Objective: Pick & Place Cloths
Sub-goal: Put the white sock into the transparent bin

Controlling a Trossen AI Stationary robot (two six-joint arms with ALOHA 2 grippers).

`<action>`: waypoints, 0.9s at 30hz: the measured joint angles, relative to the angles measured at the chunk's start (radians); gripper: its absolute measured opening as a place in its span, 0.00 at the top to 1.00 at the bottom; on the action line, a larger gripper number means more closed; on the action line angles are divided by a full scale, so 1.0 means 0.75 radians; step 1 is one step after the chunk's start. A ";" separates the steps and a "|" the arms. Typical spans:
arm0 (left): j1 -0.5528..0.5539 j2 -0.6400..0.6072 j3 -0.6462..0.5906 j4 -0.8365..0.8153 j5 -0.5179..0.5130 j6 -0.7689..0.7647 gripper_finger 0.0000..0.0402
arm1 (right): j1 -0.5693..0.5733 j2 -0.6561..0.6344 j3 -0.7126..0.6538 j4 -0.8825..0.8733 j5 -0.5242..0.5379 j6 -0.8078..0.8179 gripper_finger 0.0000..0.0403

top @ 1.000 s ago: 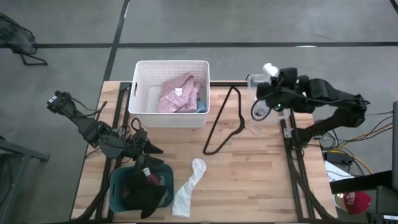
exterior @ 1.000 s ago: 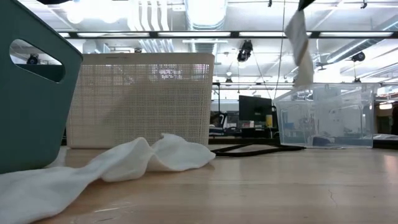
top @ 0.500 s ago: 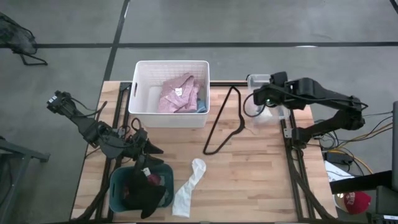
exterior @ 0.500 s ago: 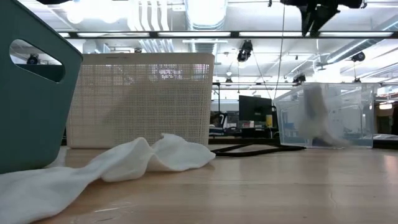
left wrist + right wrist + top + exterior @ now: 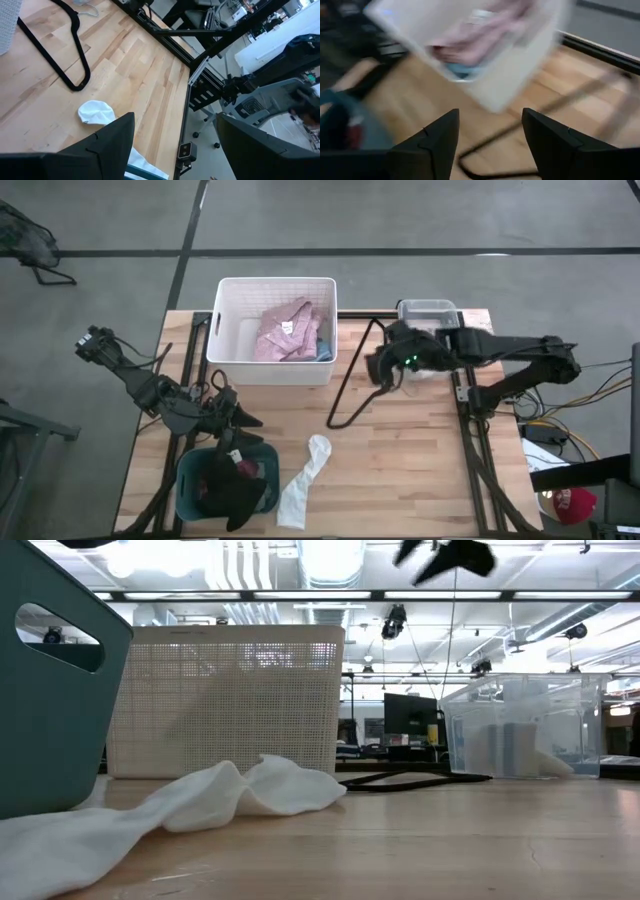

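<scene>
white bin point(image 5: 485, 65) motion-blurred, teal bin point(image 5: 50, 680) cropped

You've got a pink checked shirt point(image 5: 287, 330) in the white bin point(image 5: 228, 364), cream strip point(image 5: 304, 482) on pale wood.

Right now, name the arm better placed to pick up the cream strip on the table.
Probably left: the left gripper hangs open just beside the cream strip. The right gripper, open and empty, is farther off, above the black wire hanger.
</scene>
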 joint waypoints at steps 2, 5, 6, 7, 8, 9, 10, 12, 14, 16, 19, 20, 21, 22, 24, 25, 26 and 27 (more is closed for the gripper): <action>0.000 0.000 0.000 0.000 -0.001 0.000 0.29 | 0.068 0.034 -0.021 0.152 -0.026 -0.070 0.49; 0.000 0.000 -0.009 -0.004 -0.002 0.000 0.29 | 0.155 0.127 -0.032 0.299 -0.056 -0.104 0.51; 0.000 0.001 -0.011 -0.010 -0.003 0.002 0.29 | 0.182 0.165 -0.030 0.349 -0.067 -0.109 0.52; 0.000 0.001 -0.013 -0.011 -0.004 0.006 0.29 | 0.208 0.207 -0.027 0.382 -0.079 -0.125 0.52; 0.000 0.003 -0.014 -0.010 -0.005 0.007 0.29 | 0.232 0.256 -0.020 0.410 -0.085 -0.149 0.53; 0.001 0.003 -0.015 -0.009 -0.011 0.008 0.29 | 0.256 0.305 -0.010 0.450 -0.096 -0.179 0.53; 0.001 0.004 -0.017 -0.009 -0.021 0.008 0.29 | 0.278 0.354 0.003 0.472 -0.117 -0.199 0.54; 0.001 0.004 -0.022 -0.007 -0.031 0.003 0.29 | 0.313 0.461 0.037 0.471 -0.161 -0.196 0.54; 0.001 0.004 -0.026 -0.006 -0.031 -0.002 0.29 | 0.337 0.557 0.078 0.473 -0.225 -0.175 0.54; 0.001 0.004 -0.031 -0.004 -0.033 -0.013 0.29 | 0.356 0.645 0.119 0.471 -0.288 -0.175 0.54; 0.001 0.007 -0.032 -0.005 -0.033 -0.026 0.29 | 0.375 0.760 0.166 0.470 -0.357 -0.181 0.52; 0.001 0.009 -0.032 -0.005 -0.033 -0.026 0.29 | 0.382 0.793 0.176 0.471 -0.367 -0.181 0.51; 0.001 0.010 -0.032 -0.005 -0.033 -0.027 0.29 | 0.389 0.825 0.184 0.471 -0.372 -0.180 0.51; 0.001 0.010 -0.033 -0.005 -0.033 -0.031 0.29 | 0.392 0.854 0.192 0.467 -0.374 -0.180 0.51; 0.001 0.011 -0.033 -0.005 -0.033 -0.035 0.29 | 0.400 0.905 0.207 0.454 -0.378 -0.180 0.50; 0.001 0.011 -0.033 -0.004 -0.033 -0.036 0.29 | 0.400 0.928 0.212 0.436 -0.378 -0.180 0.50; 0.001 0.011 -0.033 -0.003 -0.033 -0.036 0.29 | 0.398 0.952 0.214 0.425 -0.377 -0.180 0.50; 0.001 0.011 -0.033 -0.001 -0.033 -0.036 0.29 | 0.397 0.976 0.215 0.416 -0.376 -0.175 0.51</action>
